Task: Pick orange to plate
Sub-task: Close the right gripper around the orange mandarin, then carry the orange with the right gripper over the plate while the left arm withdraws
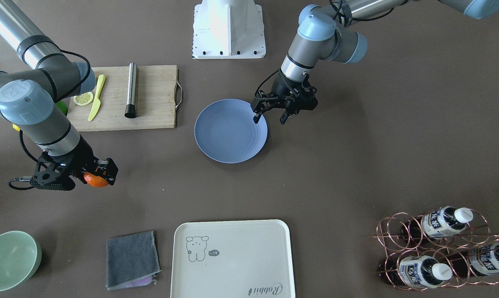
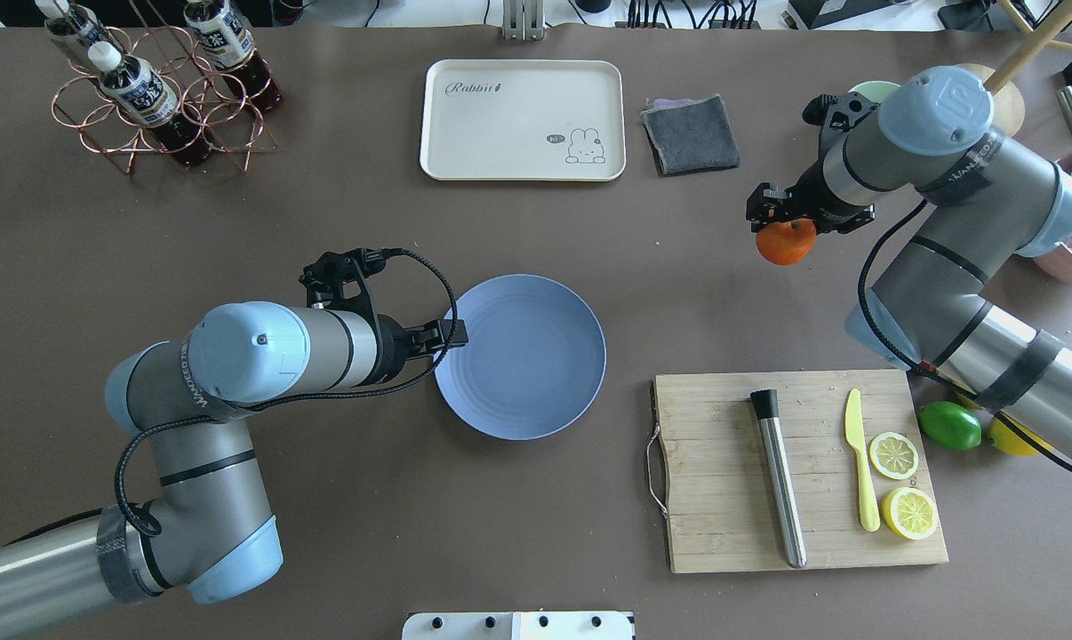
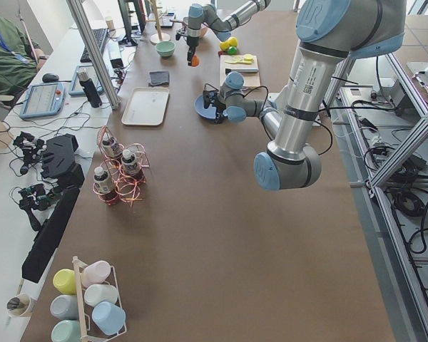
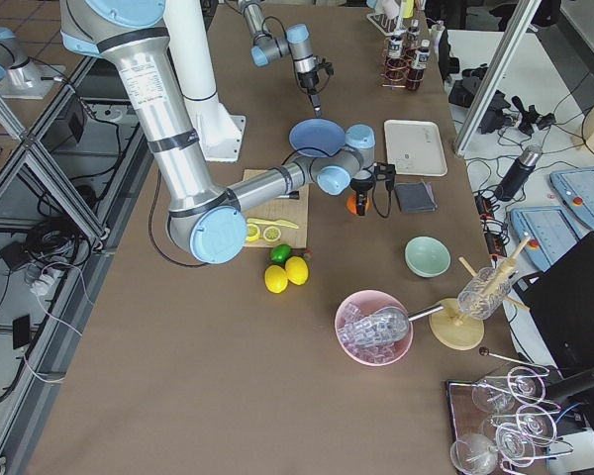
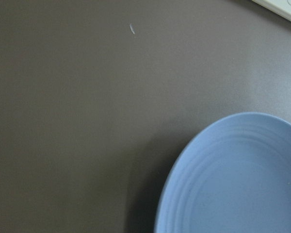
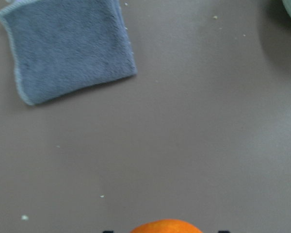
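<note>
Out near the grey terry cloth (image 2: 690,133), the right gripper (image 2: 787,222) pinches the small round bright-orange orange (image 2: 786,244) in its fingers, so the carry across to the round light-blue plate (image 2: 536,373) looks next, with the left gripper (image 1: 269,120) hovering wide-fingered at its rim.

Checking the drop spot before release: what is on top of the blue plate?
Nothing lies on the plate; its surface shows bare. The left gripper hangs over its rim, hiding a sliver of edge in the overhead view. The right gripper holds the orange.
</note>
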Available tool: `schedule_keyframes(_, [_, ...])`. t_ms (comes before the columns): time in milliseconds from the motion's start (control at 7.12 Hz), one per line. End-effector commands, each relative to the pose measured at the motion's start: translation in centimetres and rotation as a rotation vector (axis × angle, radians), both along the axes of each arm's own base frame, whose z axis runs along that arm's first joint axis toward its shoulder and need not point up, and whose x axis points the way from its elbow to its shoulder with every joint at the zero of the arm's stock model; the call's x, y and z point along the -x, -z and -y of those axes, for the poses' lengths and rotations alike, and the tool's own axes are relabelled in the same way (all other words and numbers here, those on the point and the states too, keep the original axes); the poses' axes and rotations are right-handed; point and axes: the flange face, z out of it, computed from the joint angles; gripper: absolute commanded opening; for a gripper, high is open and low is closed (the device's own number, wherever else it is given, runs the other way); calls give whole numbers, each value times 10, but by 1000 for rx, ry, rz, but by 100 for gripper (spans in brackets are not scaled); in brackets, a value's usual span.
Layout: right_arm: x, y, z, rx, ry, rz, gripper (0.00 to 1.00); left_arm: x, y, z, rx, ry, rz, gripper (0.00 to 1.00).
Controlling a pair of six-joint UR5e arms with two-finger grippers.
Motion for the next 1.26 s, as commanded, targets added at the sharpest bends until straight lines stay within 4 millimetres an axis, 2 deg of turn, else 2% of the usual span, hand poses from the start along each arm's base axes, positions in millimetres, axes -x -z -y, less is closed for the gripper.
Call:
schedule_keyframes(0, [18, 102, -9, 59, -19, 11, 0, 55, -9, 40, -144, -10, 68, 98])
schedule_keyframes(140, [53, 130, -27, 82, -75, 29, 0, 91, -36, 62, -249, -49, 159, 98])
schedule_keyframes(281, [90, 148, -56, 79, -115, 34, 0, 131, -50, 84, -245, -57, 178, 98])
schedule_keyframes(421, [117, 168, -80, 62, -129, 48, 0, 185, -60, 105, -274, -87, 189, 98])
schedule_keyframes(562, [148, 182, -107, 44, -118, 54, 0, 237, -82, 98, -413, -128, 285, 98])
schedule_keyframes(702, [178, 190, -138, 12, -94, 52, 0, 268, -96, 76, -425, -123, 309, 98])
schedule_keyframes(843, [206, 203, -167, 3, -77, 62, 0, 279, -106, 84, -404, -101, 323, 98])
schedule_keyframes(983, [228, 202, -178, -22, -70, 36, 0, 301, -131, 77, -360, -94, 351, 98])
schedule_keyframes(1124, [255, 199, -177, -51, -74, 41, 0, 310, -145, 71, -336, -93, 369, 98])
